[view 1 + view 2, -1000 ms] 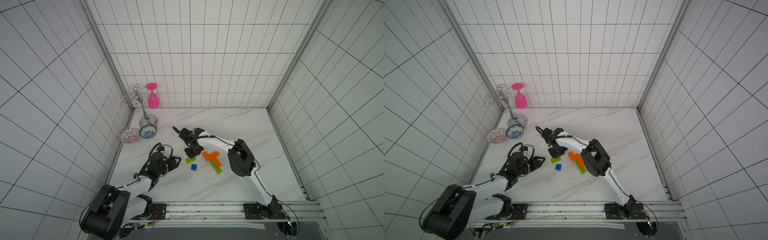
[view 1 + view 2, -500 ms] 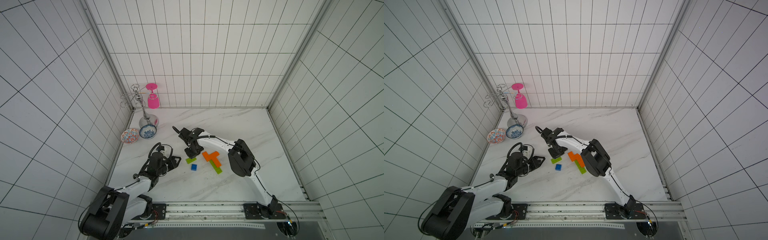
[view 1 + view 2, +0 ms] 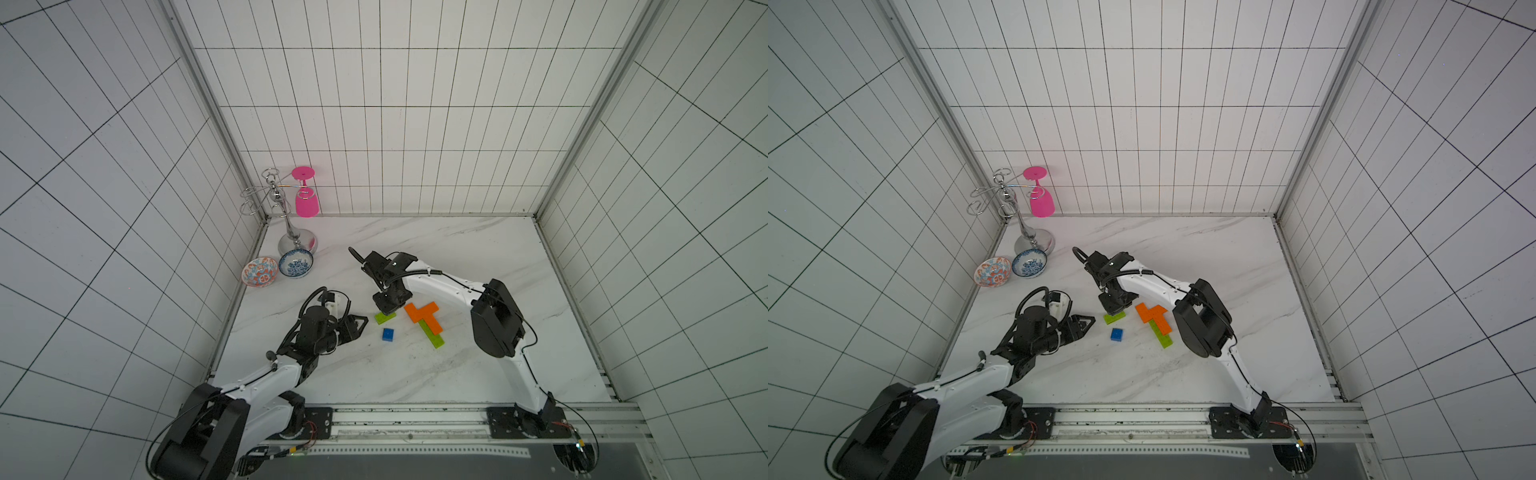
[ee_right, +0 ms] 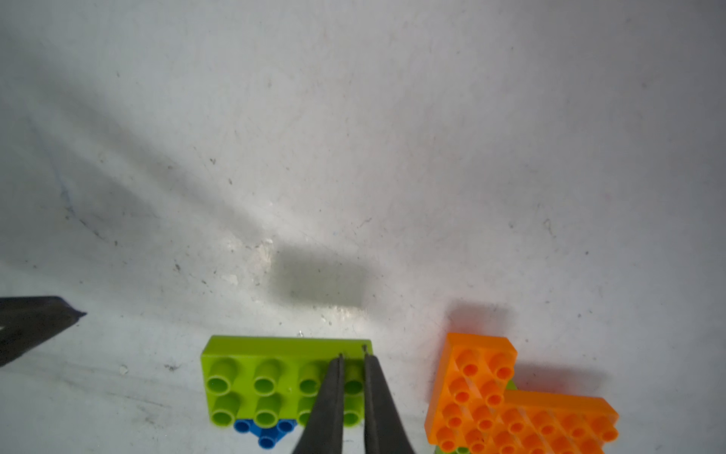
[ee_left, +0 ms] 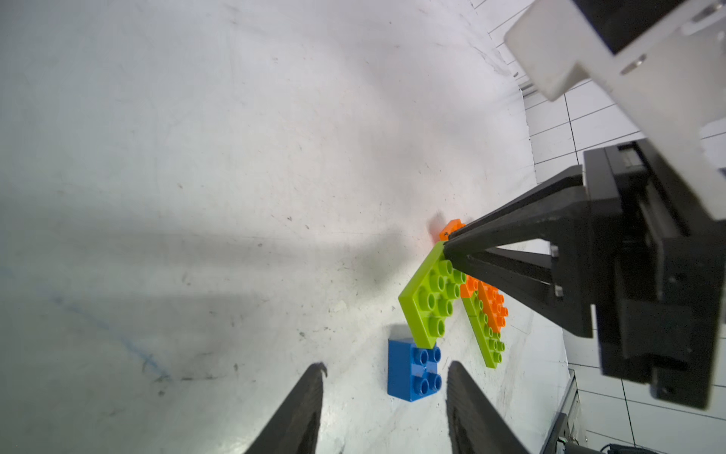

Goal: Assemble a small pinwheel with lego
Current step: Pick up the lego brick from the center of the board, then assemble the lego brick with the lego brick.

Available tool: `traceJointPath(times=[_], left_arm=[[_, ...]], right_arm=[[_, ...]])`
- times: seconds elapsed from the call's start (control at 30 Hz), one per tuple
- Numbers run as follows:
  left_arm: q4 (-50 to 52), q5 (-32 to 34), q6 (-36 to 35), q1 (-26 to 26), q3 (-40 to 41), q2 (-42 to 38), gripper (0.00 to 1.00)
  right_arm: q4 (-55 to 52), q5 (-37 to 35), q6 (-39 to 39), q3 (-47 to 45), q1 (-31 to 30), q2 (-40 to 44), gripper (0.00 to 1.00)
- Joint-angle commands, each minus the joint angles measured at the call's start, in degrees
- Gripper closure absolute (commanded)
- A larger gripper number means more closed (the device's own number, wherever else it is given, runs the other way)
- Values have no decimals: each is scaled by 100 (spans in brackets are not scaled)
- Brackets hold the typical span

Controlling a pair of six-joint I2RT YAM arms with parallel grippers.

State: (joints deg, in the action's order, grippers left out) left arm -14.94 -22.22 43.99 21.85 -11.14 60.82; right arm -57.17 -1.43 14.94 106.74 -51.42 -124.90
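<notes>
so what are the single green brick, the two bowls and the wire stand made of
Green brick: moulded plastic, smooth with a slight sheen, crisp round studs. Red bowl and blue bowl: probably glazed ceramic, painted patterns, though too small to be sure. Stand: polished metal, mirror-bright wire and base.

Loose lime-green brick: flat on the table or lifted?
Lifted, tilted: right gripper pinches one end of the lime-green brick; its shadow lies apart from it on the table.
</notes>
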Motion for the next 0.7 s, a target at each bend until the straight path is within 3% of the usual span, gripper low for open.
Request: traceJointPath(times=[0.0, 0.3, 0.67], left_arm=[[201, 138, -14, 238, -51, -321, 47], [290, 735, 33, 1259, -221, -579, 46], [-256, 781, 48, 1675, -344, 143, 46]], right_arm=[[-45, -131, -28, -744, 0, 592, 89], [358, -179, 96, -2515, 44, 1670, 88], [541, -244, -13, -2852, 301, 1773, 89]])
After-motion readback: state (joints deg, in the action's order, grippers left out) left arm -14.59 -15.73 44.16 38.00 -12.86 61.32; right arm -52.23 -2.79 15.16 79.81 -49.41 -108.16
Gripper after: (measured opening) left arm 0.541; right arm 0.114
